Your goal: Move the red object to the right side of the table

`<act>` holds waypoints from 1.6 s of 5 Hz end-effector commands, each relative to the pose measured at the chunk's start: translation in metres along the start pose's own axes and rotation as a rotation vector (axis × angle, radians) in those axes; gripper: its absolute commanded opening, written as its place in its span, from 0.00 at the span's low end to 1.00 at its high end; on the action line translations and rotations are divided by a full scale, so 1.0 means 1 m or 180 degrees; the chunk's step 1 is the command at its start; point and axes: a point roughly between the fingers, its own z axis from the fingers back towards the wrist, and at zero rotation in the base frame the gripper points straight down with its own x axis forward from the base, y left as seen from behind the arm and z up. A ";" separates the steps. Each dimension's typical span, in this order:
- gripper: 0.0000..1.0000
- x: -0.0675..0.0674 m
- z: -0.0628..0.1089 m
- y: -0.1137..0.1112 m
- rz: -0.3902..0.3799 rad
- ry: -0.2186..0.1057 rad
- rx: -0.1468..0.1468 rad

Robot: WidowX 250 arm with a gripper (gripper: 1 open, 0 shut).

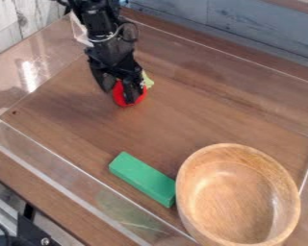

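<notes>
robot hand is reaching the red toy

a black robot arm is coming down from the top of the picture, at about eleven o'clock on the brown desk (pixel 169 133). its end effector (pixel 124 88) is pointing down and is sitting right over the red toy (pixel 122 99). the end effector is being released, with its fingers spread wide, and it is not squeezing anything.

the red toy is lying on the desk at about eleven o'clock from the middle. the black fingers are covering a lot of it, so only bits of red are showing around them. a little pale green top is peeking out at the toy's two o'clock side. i can't tell if the fingers are touching the toy.

a green block (pixel 142 179) is lying flat at about six o'clock, well apart from the red toy. it is tilting, with one end pointing to ten o'clock and the other end pointing to four o'clock.

a big round wooden bowl (pixel 239 197) is standing upright at about five o'clock. it is sitting just beside the green block, and its open top is facing up. a low see-through wall (pixel 69 179) is running along the desk's edge at about seven o'clock.
</notes>
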 end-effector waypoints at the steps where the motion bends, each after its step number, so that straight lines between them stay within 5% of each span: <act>1: 0.00 0.011 0.005 0.008 -0.0059 -0.0132 0.0053; 4: 0.00 0.032 0.047 -0.040 -0.0664 -0.0341 -0.0087; 5: 0.00 0.038 0.043 -0.070 -0.0771 -0.0375 -0.0145; 8: 0.00 0.030 0.033 -0.123 -0.0771 -0.0231 -0.0319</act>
